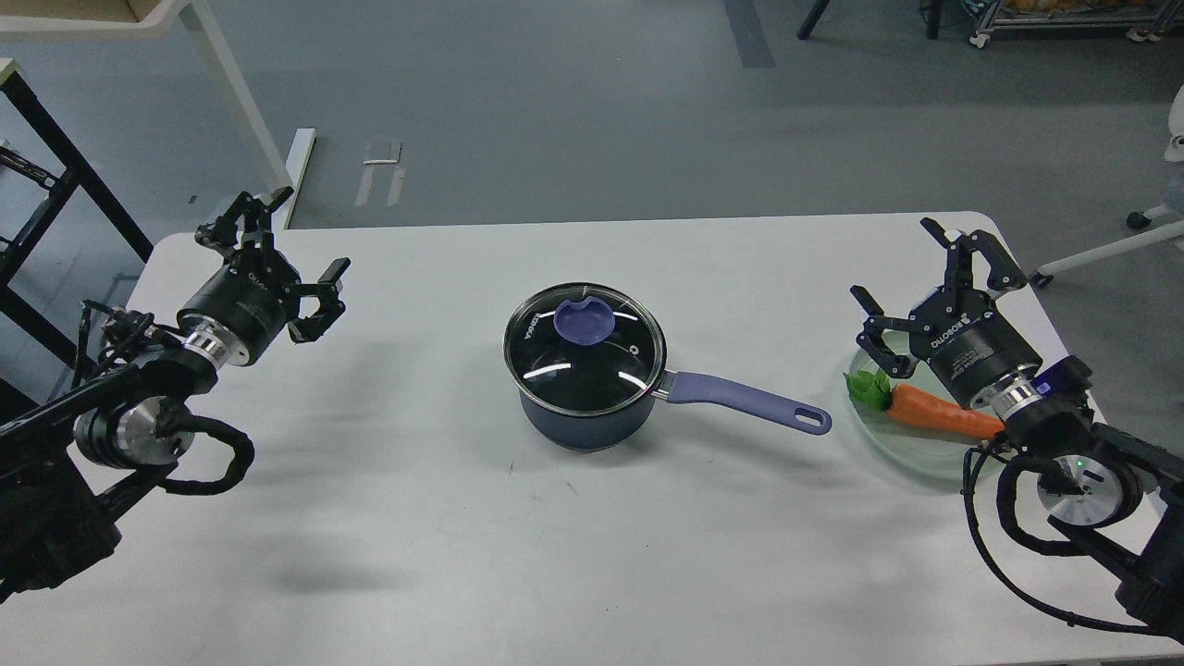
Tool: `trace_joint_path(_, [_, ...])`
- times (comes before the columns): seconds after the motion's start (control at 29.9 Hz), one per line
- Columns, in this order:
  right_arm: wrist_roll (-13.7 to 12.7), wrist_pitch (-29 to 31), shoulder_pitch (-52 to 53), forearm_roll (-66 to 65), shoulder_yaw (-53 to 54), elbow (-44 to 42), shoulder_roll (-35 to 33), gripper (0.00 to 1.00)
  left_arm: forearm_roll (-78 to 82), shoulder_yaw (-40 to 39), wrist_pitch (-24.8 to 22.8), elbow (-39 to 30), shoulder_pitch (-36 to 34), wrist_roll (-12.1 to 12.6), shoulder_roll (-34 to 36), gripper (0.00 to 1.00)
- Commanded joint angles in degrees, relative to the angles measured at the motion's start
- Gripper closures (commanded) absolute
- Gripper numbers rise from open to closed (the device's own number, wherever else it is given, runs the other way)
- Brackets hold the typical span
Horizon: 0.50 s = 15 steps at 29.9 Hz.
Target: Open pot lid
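Observation:
The pot (583, 421), a small dark navy saucepan, stands in the middle of the white table (444, 546). Its long purple-blue handle (745, 402) points right. The pot lid (585, 350), clear glass with a steel rim and a flat purple-blue knob (583, 321), rests closed on the pot. My left gripper (277, 245) hovers open over the table's far left, well away from the pot. My right gripper (911, 277) is open too, above the right side of the table, past the end of the handle. Neither holds anything.
A pale green plate (911, 453) with a toy carrot (939, 412) lies at the right, under my right arm. Beyond the table's far edge is grey floor with a white table leg (236, 102) and a black frame (55, 176) at left.

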Motion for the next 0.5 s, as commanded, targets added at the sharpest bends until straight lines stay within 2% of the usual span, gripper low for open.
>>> trace_joint_path(0.0, [0.0,-0.11,0.02,-0.02,0.05,0.13,-0.18,0.0,1.13,0.25,-0.29,-0.28,-0.13,-0.12,0.43,0.01])
trace_joint_path(0.3, [0.0,-0.73,1.77,-1.6,0.93,1.71,-3.69,0.0,2.01,1.92,-0.03,1.91,-4.35,0.24,2.19,0.01])
trace_joint_path(0.47, [0.0,-0.82,9.85,-13.61,0.66,6.54,-10.98,0.0,2.36,1.84,-0.56,5.26,-6.89,-1.26,2.1,0.01])
